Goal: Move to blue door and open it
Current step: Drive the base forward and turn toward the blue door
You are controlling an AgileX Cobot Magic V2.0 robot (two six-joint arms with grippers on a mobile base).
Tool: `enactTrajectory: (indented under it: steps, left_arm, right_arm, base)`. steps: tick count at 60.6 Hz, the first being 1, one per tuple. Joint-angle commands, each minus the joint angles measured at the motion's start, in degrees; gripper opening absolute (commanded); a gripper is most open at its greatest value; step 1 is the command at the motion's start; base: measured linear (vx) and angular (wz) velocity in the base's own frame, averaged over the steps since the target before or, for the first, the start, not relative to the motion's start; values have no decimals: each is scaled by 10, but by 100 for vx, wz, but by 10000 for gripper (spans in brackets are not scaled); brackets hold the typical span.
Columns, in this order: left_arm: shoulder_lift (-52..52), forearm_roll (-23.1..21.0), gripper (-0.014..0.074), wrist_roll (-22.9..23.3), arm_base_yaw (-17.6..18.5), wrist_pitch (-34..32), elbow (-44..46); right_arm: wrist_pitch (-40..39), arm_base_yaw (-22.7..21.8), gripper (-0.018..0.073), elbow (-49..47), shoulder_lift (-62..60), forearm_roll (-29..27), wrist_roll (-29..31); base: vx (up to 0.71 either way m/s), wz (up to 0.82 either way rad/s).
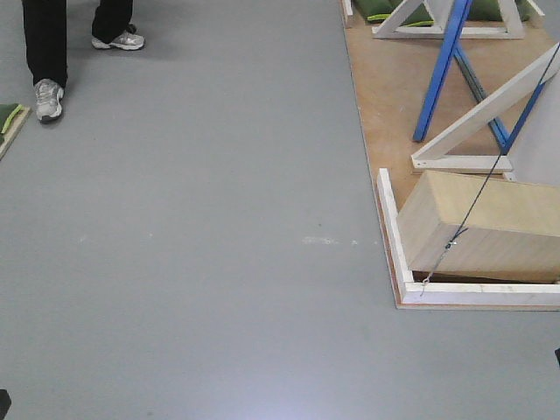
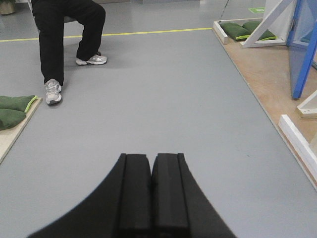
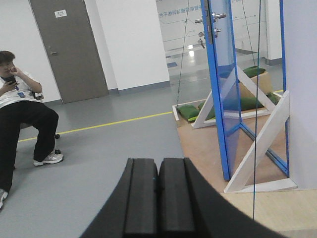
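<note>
1. Nearest us, the left hand point(image 2: 151, 193) and right hand point(image 3: 157, 198) each have pads pressed together, holding nothing.
2. Open grey floor point(image 1: 219, 219) runs ahead and left. At right, a wooden box point(image 1: 490, 232) and white braces point(image 1: 490, 105) sit on the plywood platform point(image 1: 389, 96).
3. The blue door point(image 3: 220, 124) stands upright on that platform, long axis vertical. We see it nearly edge-on, lever handle point(image 3: 210, 19) up high.
4. A seated person point(image 3: 20, 114) is far left, well apart from the door.

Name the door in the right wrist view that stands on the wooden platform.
The blue door with the silver lever handle, beside white wooden braces; the grey door sits in the white back wall.
</note>
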State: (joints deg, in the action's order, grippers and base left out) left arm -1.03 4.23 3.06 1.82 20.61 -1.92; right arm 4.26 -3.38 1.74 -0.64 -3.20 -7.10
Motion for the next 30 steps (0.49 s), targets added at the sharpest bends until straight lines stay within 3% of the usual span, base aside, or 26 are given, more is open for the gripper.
enactTrajectory:
  steps: [1,30]
  left_arm:
    - [-11,1,71,2,1,-43,14]
    - [-11,1,71,2,-3,-43,14]
  right_arm:
    - [-48,1,-4,4,-9,1,0]
    - [-48,2,-4,4,-9,1,0]
  base:
    - [25,0]
    - [24,0]
